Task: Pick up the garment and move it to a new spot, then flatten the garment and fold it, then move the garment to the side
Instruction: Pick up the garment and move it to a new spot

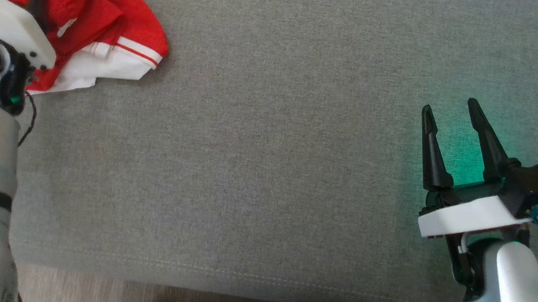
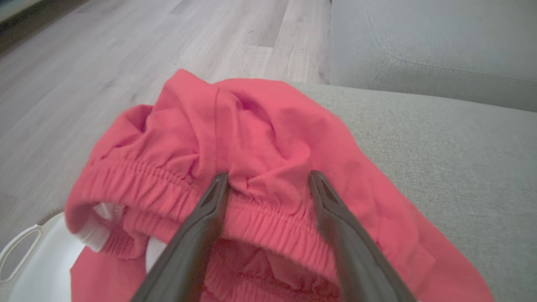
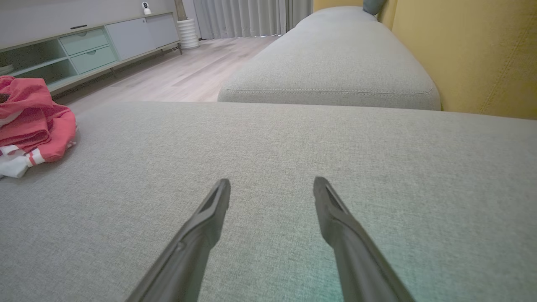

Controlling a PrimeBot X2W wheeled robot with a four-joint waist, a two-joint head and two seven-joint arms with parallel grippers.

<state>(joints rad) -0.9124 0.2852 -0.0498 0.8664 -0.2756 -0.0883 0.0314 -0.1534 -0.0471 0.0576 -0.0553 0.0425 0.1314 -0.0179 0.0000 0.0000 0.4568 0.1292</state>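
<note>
Between left fingertips: left gripper has its fingers spread and nothing pinched. Both tips sit at the gathered elastic waistband of the garment. Touching the cloth or just above it: cannot tell.
Just beyond left tips: red cloth humped in loose, layered folds, with white trim on the side toward the right arm.
Beside left fingers, lower: white rim with a handle slot, next to the garment's hanging edge. Possibly a tub, not certain.
Past the garment: seat edge close by, then wood floor.
At right tips: right gripper spread apart and empty over the bare grey seat cushion. Garment well apart from it, toward the left arm.
Far beyond right tips: second cushion, low cabinet.
Step (judged): first pick not yet made.
Risk 1: closing above the cloth gives an empty grasp.
Risk 2: catching one thin layer of waistband could let it slip out mid-lift.
Risk 3: a nudge from the tips could push the heap over the nearby edge to the floor.
Risk 4: a one-handed lift lands it bunched, so flattening is harder.
</note>
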